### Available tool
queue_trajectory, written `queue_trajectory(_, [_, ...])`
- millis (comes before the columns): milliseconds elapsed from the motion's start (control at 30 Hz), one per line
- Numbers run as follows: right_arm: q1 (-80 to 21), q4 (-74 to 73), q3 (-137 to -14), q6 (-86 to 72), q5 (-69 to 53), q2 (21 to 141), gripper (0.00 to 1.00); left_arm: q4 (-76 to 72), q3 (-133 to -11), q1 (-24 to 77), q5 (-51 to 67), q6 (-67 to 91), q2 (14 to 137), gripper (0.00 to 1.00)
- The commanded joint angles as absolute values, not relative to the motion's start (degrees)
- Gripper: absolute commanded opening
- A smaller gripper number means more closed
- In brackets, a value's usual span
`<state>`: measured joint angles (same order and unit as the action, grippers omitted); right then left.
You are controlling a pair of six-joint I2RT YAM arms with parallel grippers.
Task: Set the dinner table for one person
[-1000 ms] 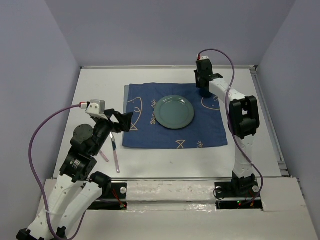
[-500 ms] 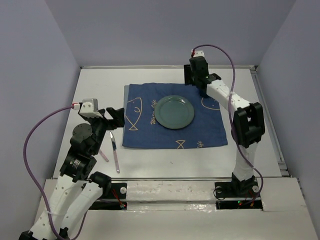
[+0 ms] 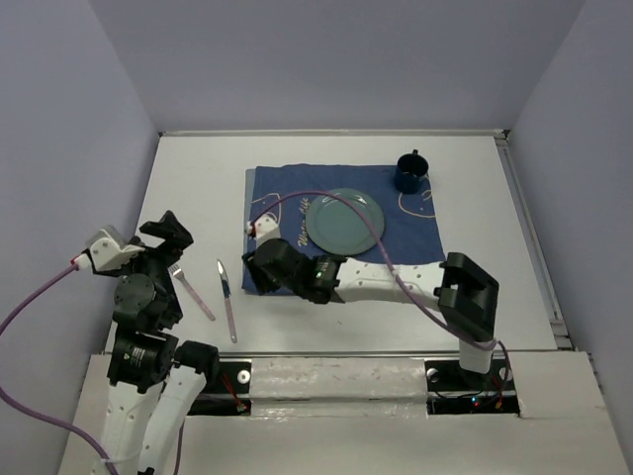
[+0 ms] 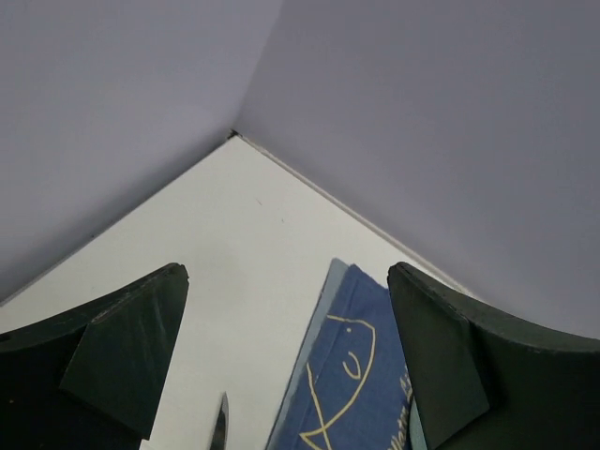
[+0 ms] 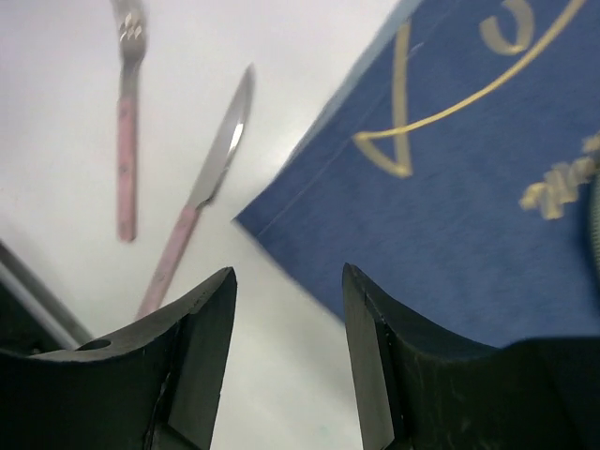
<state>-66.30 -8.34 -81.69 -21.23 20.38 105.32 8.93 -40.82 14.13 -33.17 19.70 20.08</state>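
The white dinner table [image 3: 198, 178] carries a dark blue fish-patterned cloth [image 3: 415, 252]. A green plate [image 3: 344, 221] sits on the cloth's middle. A dark blue cup [image 3: 410, 171] stands on its far right corner. A pink-handled knife [image 3: 226, 297] and fork [image 3: 191, 290] lie on the table left of the cloth. They also show in the right wrist view, knife [image 5: 202, 187] and fork [image 5: 127, 122]. My right gripper [image 3: 259, 267] is open and empty, low over the cloth's near left corner [image 5: 450, 187]. My left gripper [image 3: 166, 233] is open and empty, raised left of the fork.
Grey walls close the table on the left, far and right sides. A raised rail [image 3: 529, 228] runs along the right edge. The left wrist view shows the far left wall corner [image 4: 232, 133], the cloth's left edge [image 4: 347, 375] and the knife tip [image 4: 219, 431].
My right arm swung from the cup at the far right down to the cloth's near left corner, leaving the cup standing. My left arm pulled back to the left.
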Motion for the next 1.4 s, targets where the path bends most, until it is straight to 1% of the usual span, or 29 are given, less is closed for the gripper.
queue_trajectory(0, [-72.32, -8.16, -87.96, -26.54, 24.96, 112.3, 0.54, 7.3, -39.55, 13.8, -45.79, 22.68, 16.45, 0.99])
queue_trajectory(167, [-77.16, -11.77, -93.67, -27.51, 27.15, 118.47, 0.52, 7.03, -38.85, 13.8, -44.48, 22.59, 16.43, 0.99])
queue_trajectory(433, [-80.68, -16.17, -101.59, -29.44, 26.72, 127.08, 0.51, 5.63, -37.97, 13.8, -40.08, 22.32, 15.29, 0.99])
queue_trajectory(600, [-81.21, -18.01, -106.51, -30.32, 25.93, 132.35, 0.51, 5.36, -37.88, 13.8, -37.62, 22.32, 15.12, 0.99])
queue_trajectory(867, [-81.21, -20.3, -108.37, -30.76, 27.51, 135.17, 0.49, 5.01, -37.79, 13.8, -36.04, 21.97, 14.68, 0.99])
queue_trajectory(900, [-81.21, -20.48, -108.28, -30.67, 27.86, 135.26, 0.45, 5.01, -37.79, 13.8, -35.95, 22.06, 14.5, 0.99])
queue_trajectory(933, [-81.21, -20.57, -108.19, -30.76, 28.21, 135.52, 0.38, 5.01, -37.79, 13.8, -36.03, 21.97, 14.41, 0.99])
queue_trajectory(967, [-81.21, -20.65, -108.19, -30.85, 28.47, 135.7, 0.36, 4.92, -37.79, 13.71, -35.95, 21.97, 14.33, 0.99])
queue_trajectory(1033, [-81.21, -21.09, -108.19, -31.02, 28.74, 135.97, 0.28, 5.01, -37.79, 13.8, -35.86, 22.06, 14.24, 0.99])
queue_trajectory(1067, [-81.21, -21.35, -108.19, -31.46, 29.35, 135.97, 0.21, 4.92, -37.79, 13.8, -35.77, 22.06, 14.24, 0.99])
queue_trajectory(1100, [-81.21, -21.62, -108.02, -31.81, 29.79, 135.79, 0.19, 4.92, -37.79, 13.8, -35.77, 22.06, 14.24, 0.99])
queue_trajectory(1133, [-81.21, -21.62, -107.84, -32.25, 30.66, 135.62, 0.13, 4.92, -37.79, 13.8, -35.6, 22.06, 14.24, 0.99])
queue_trajectory(1200, [-81.21, -21.97, -107.4, -32.69, 31.9, 134.92, 0.07, 4.83, -37.71, 13.8, -35.42, 22.06, 14.24, 0.99])
queue_trajectory(1233, [-81.21, -22.06, -107.4, -32.87, 33.38, 134.74, 0.0, 4.83, -37.71, 13.8, -35.33, 22.06, 14.24, 0.99])
queue_trajectory(1367, [-81.21, -22.24, -107.05, -33.57, 37.52, 132.63, 0.0, 4.75, -37.71, 13.8, -35.24, 21.97, 14.24, 0.99])
